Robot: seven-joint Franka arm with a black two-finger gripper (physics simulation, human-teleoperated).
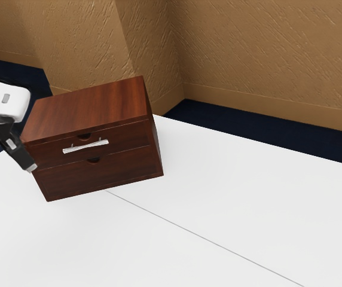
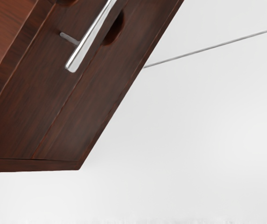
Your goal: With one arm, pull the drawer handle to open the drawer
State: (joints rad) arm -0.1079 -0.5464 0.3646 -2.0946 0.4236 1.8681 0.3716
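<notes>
Gripper point(image 1: 21, 155) at left edge of frame, just beside cabinet point(image 1: 87, 107); jaw opening cannot be told. Drawer point(image 1: 126, 137) shut, handle point(image 1: 85, 146) untouched.

1. I saw the dark wooden cabinet point(image 2: 84, 112) filling one corner of the frame, on the white table point(image 2: 194, 154).
2. Its silver handle point(image 2: 87, 37) stood off the drawer front point(image 2: 35, 93).
3. A thin seam point(image 2: 213, 46) crossed the table.

The drawer cabinet point(image 1: 93, 134) is dark reddish wood with visible grain and a satin sheen. Its bar handle point(image 1: 85, 146) is polished silver metal. The table point(image 1: 231, 203) looks smooth, matt white. The far walls point(image 1: 266, 48) look rough, textured tan.
</notes>
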